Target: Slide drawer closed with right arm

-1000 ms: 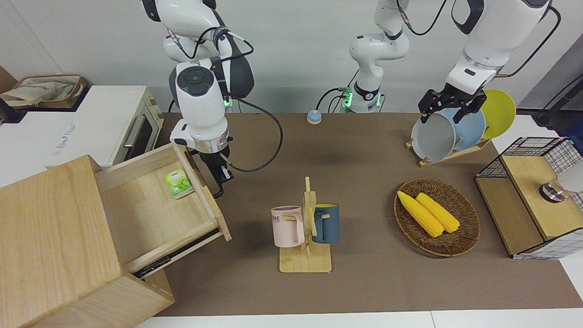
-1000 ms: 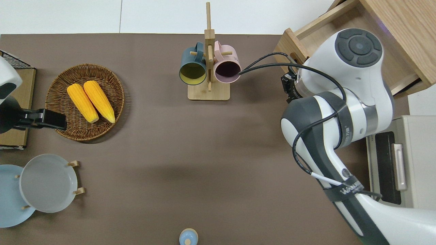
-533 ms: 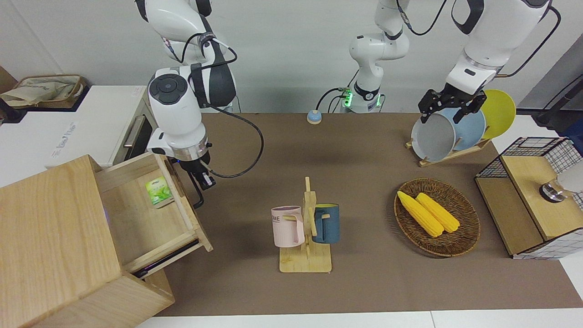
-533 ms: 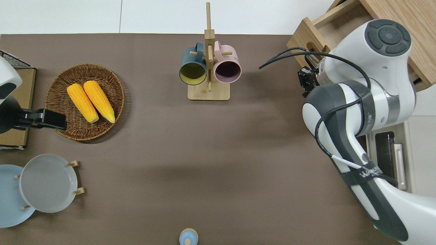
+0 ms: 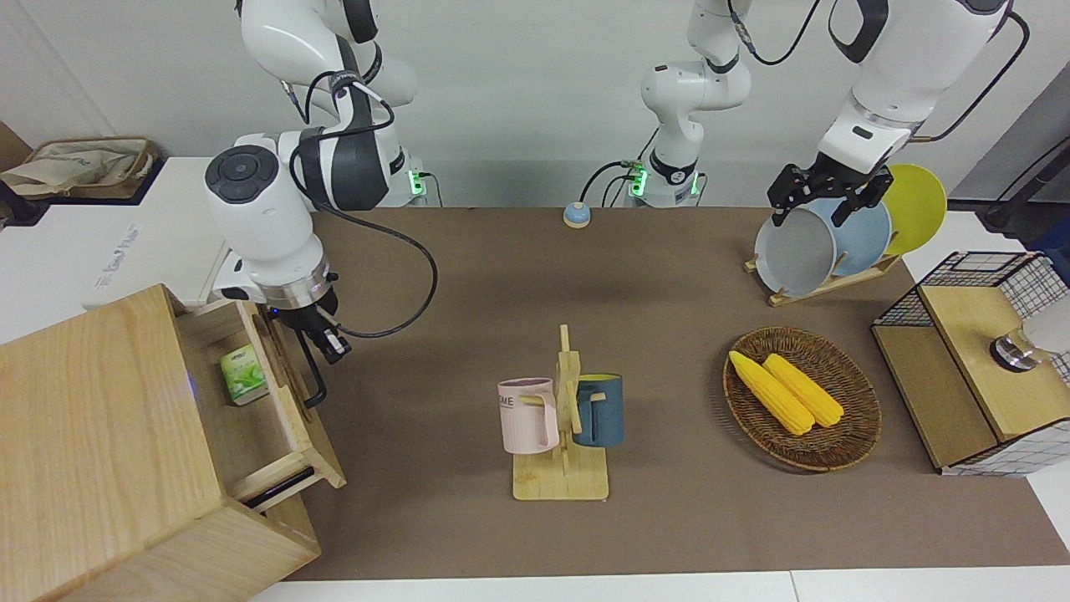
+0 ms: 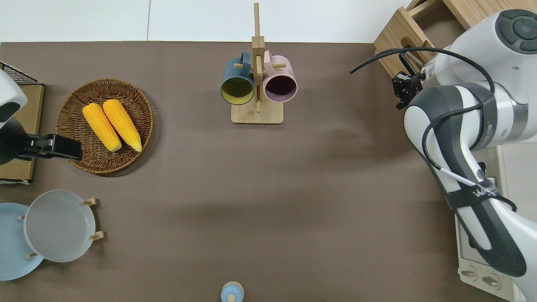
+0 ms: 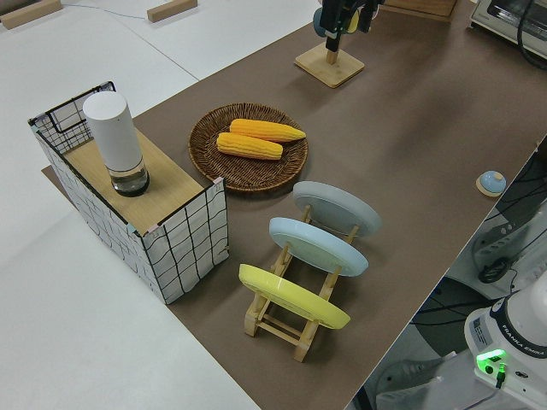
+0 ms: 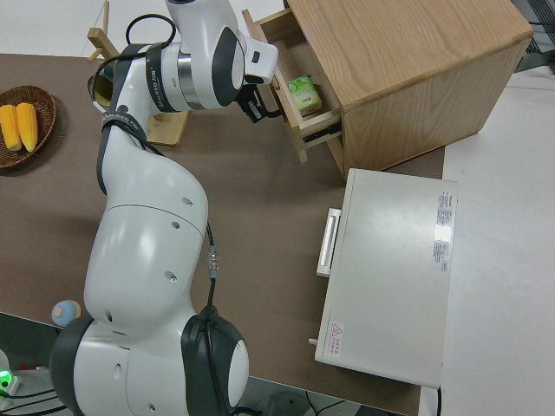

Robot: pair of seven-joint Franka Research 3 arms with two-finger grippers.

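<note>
Right arm (image 5: 259, 213) is seen reaching to the cabinet (image 5: 92, 435) at its own end of the desk (image 5: 669, 518). Right pincer (image 5: 322, 339) is set at the black bar handle (image 5: 313, 376) on the front panel of the drawer (image 5: 284, 418); contact with the handle is suggested in the front view, but whether the fingers are closed around the bar or only pressed against it cannot be told. In the overhead view the pincer (image 6: 403, 89) lies just beside the drawer front (image 6: 398, 46).

Drawer is found partly out of the cabinet, a strip of its interior exposed. A small green packet (image 5: 242, 374) is seen lying inside it, toward the end nearer the robots; the same packet (image 8: 303, 94) shows in the right side view. A white oven (image 8: 390, 277) stands beside the cabinet, nearer the robots.

Left arm is parked; its pincer (image 5: 827, 196) is noted with fingers spread apart, nothing held.

Mid-desk: a wooden mug rack (image 5: 564, 435) carrying a pink mug (image 5: 527, 414) and a dark blue mug (image 5: 600, 410). Toward the left arm's end: a wicker basket (image 5: 853, 451) holding two corn cobs (image 5: 786, 391), a plate rack with grey, blue and yellow plates (image 5: 836, 238), and a wire-and-wood box (image 5: 970, 368).
</note>
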